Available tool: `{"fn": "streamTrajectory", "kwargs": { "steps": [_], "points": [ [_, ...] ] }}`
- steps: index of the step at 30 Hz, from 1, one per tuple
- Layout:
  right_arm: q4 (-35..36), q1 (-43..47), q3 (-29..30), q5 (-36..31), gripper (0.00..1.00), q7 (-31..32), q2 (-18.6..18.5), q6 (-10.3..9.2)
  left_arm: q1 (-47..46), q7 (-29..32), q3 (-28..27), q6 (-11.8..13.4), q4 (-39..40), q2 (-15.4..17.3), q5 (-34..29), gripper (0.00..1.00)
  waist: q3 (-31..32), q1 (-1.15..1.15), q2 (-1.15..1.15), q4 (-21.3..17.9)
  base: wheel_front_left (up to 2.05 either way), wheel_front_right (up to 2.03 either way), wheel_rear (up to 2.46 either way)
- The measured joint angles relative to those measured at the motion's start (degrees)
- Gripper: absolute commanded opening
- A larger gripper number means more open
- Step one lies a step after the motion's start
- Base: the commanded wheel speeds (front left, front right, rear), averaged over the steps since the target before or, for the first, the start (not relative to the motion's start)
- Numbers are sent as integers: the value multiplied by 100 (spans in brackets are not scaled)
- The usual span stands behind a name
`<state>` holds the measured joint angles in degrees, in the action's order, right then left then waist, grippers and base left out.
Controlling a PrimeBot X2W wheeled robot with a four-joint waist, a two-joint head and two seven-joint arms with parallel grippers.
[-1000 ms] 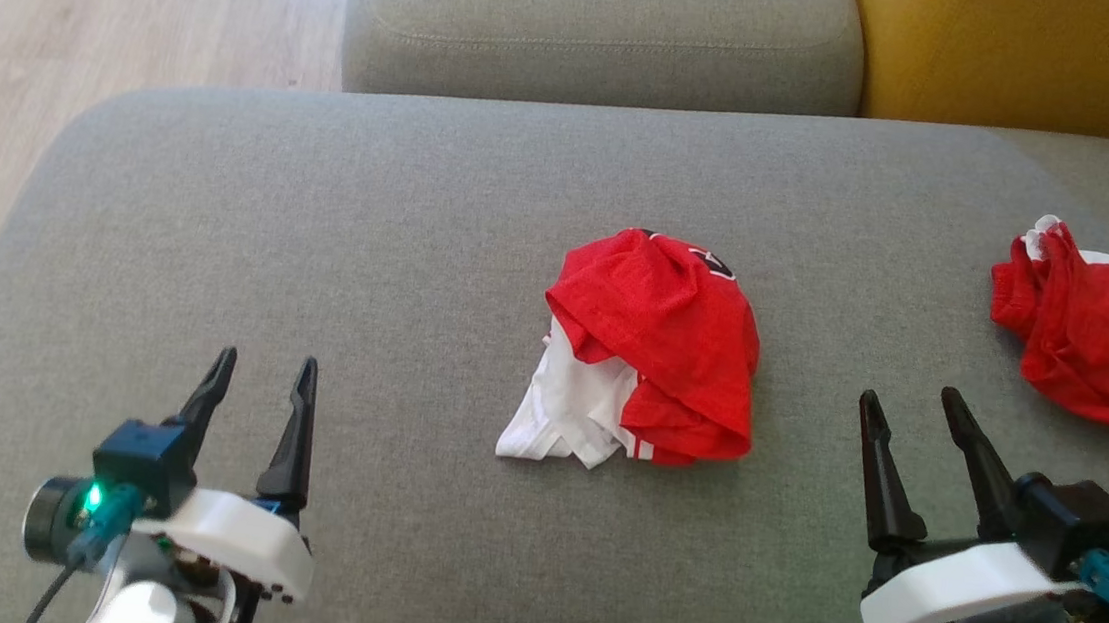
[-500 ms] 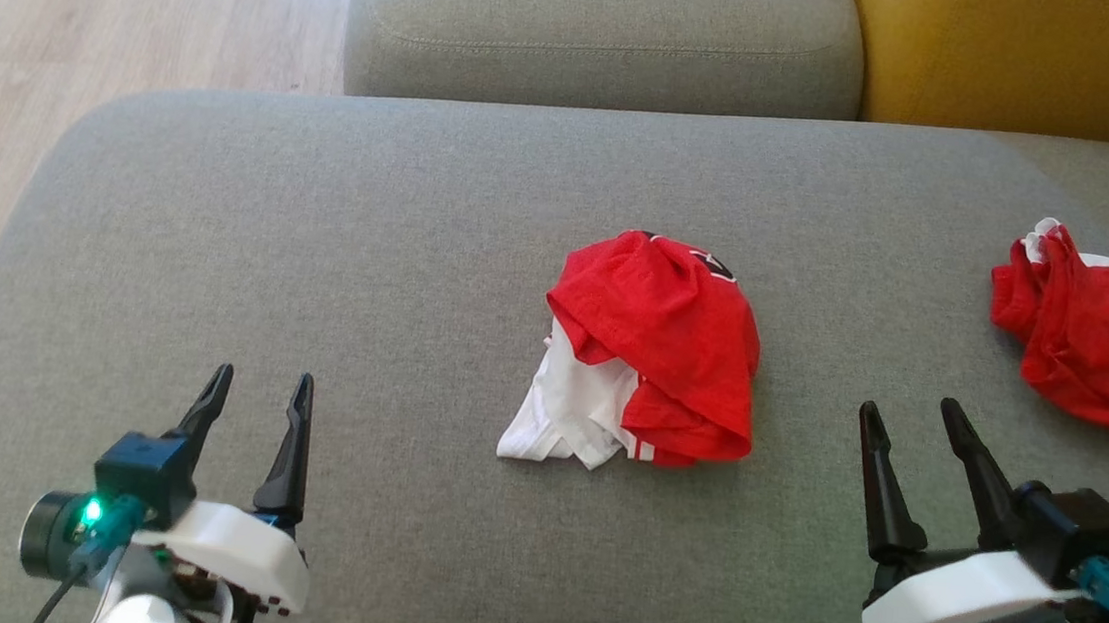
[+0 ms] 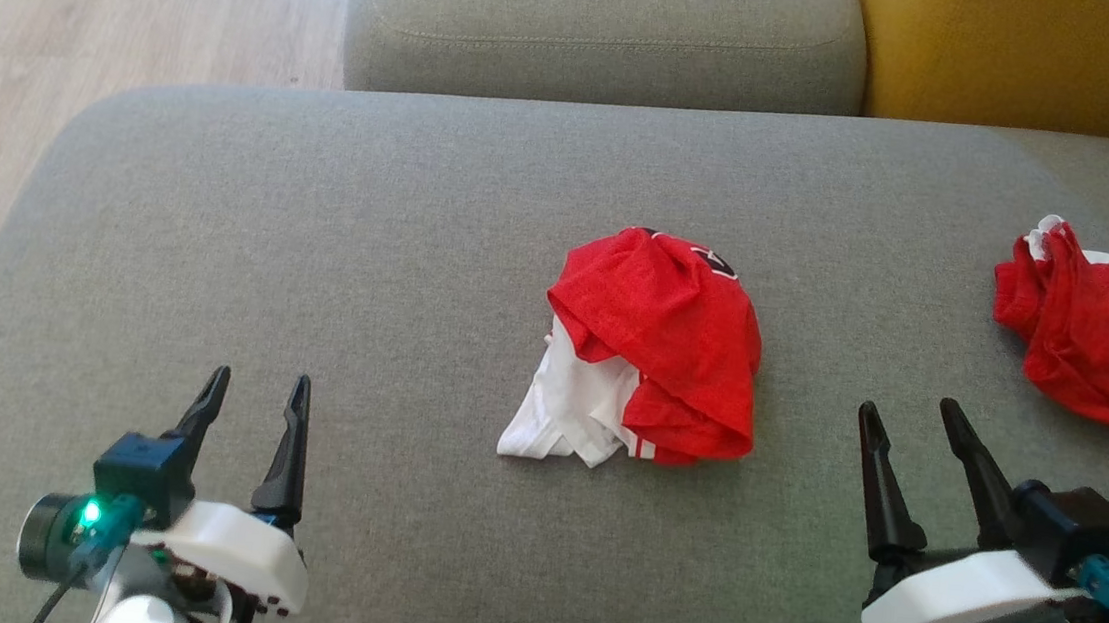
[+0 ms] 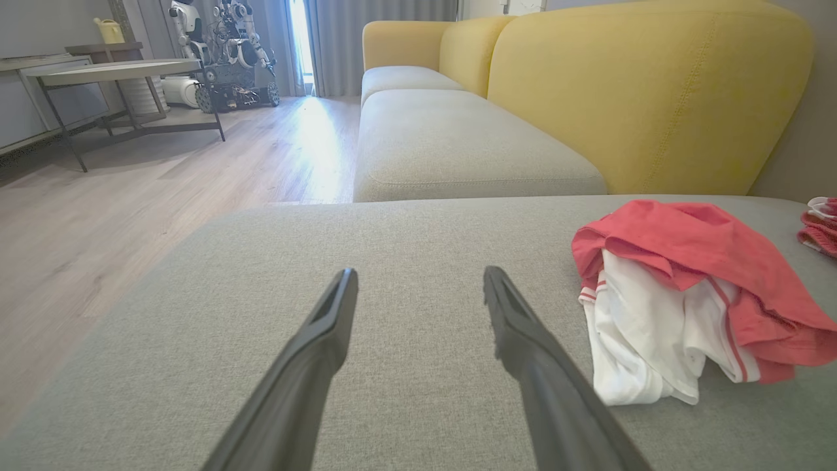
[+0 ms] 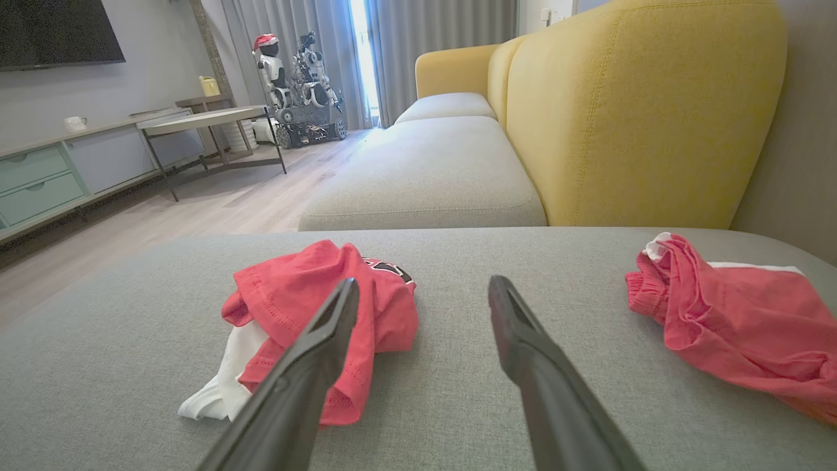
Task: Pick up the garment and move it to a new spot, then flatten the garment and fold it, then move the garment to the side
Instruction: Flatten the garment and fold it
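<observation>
Left gripper (image 3: 262, 376) drew back slightly; right gripper (image 3: 908, 406) stays; the 2 stand wide open, empty, over the grey sofa cushion (image 3: 370, 235) (wooden floor (image 3: 89, 10) behind), garment (image 3: 658, 331) ahead between them.

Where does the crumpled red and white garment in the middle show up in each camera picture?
Head view: garment at the centre of the grey cushion.
Left wrist view: garment at the right side, middle height.
Right wrist view: garment at lower left of centre.
Shared landmark: the yellow backrest, upper right in every view.
</observation>
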<state>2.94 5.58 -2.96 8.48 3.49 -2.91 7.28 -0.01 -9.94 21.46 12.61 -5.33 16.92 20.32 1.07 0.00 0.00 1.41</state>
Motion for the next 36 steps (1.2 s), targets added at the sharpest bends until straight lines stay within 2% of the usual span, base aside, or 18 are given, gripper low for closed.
{"fn": "streamTrajectory", "kwargs": {
  "steps": [16,20,25,31,36],
  "points": [
    [-15,-12,-32,0,100,14,-2,0,-36,-18,40,34,35,35,0,100,-135,0,0,98,0,0,0],
    [-201,-214,-398,-1,100,92,-120,0,-304,-26,120,-4,77,31,-3,100,-376,0,0,191,0,0,0],
    [-638,-912,-1018,-101,100,227,-400,0,-828,-140,219,-82,63,-85,-68,100,-700,0,0,427,0,0,0],
    [-1143,-1439,-1581,-237,100,291,-581,0,-979,-287,255,-131,-105,-194,-68,100,-1025,0,0,733,0,0,0],
    [-1416,-1767,-1677,-658,100,360,-687,0,-1107,-361,249,-154,-227,-275,-68,100,-1243,0,0,865,0,0,0]
  ]
}}
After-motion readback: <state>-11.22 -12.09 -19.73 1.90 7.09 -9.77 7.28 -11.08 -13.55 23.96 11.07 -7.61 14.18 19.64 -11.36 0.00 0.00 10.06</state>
